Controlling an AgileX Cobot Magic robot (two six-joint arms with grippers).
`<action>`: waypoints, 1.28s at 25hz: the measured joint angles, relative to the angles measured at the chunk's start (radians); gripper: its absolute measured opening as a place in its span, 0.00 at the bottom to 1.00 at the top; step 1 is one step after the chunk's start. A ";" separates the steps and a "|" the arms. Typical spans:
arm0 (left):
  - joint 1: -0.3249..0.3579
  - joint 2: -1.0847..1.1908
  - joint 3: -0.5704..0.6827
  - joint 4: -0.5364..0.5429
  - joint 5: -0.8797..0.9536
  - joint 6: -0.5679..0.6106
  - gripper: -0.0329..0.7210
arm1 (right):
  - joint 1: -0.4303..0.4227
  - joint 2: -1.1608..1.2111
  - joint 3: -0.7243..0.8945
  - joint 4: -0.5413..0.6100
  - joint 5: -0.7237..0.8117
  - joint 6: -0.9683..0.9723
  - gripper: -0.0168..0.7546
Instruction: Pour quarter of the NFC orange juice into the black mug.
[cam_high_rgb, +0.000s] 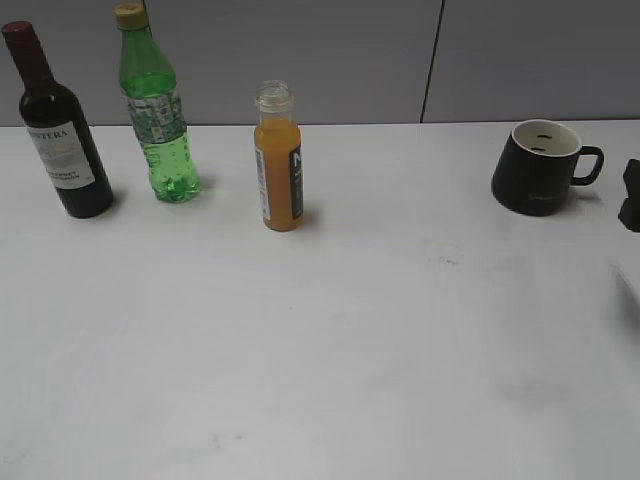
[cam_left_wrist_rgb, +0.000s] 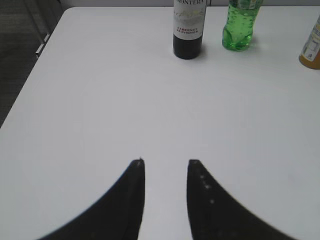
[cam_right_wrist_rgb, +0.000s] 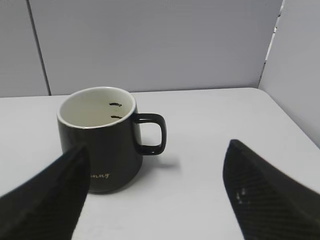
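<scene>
So nothing is gripped yet, by the looks of it. The NFC orange juice (cam_high_rgb: 277, 160) is stood upright near the middle of the table (cam_high_rgb: 320, 360), cap off, just right of the green bottle (cam_high_rgb: 156, 105) and the wine bottle (cam_high_rgb: 55, 125). The black mug (cam_high_rgb: 540, 167) is parked well apart from it, far right, handle turned to the right, white inside looking empty.

The right gripper (cam_right_wrist_rgb: 157, 192) is spread wide and pointed at the mug, with the handle sitting roughly between the jaws but further out; no contact can be made out. In the exterior view only a dark bit of that arm is caught at the right edge. The left gripper (cam_left_wrist_rgb: 166, 162) is held partly spread over bare table, nothing pinched, with the juice just clipped at the top right corner of its view.

The step in hand is judged to be securing the mug. It would be done best if the mug gets gripped firmly and square by the handle rather than round the body, so it can't twist once liquid lands in it. The bottle should then be taken around the label, below the open neck, kept upright while carried over, and tipped slowly with the mouth right above the rim. Only a quarter is wanted, so the tilt should be backed off early.
</scene>
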 joint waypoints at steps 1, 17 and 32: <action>0.000 0.000 0.000 0.000 0.000 0.000 0.35 | 0.000 0.027 -0.018 0.004 -0.004 0.000 0.83; 0.000 0.000 0.000 0.000 0.000 0.000 0.35 | -0.061 0.303 -0.257 0.011 -0.025 -0.039 0.81; 0.000 0.000 0.000 0.000 0.000 0.000 0.35 | -0.063 0.468 -0.403 -0.043 -0.039 -0.041 0.80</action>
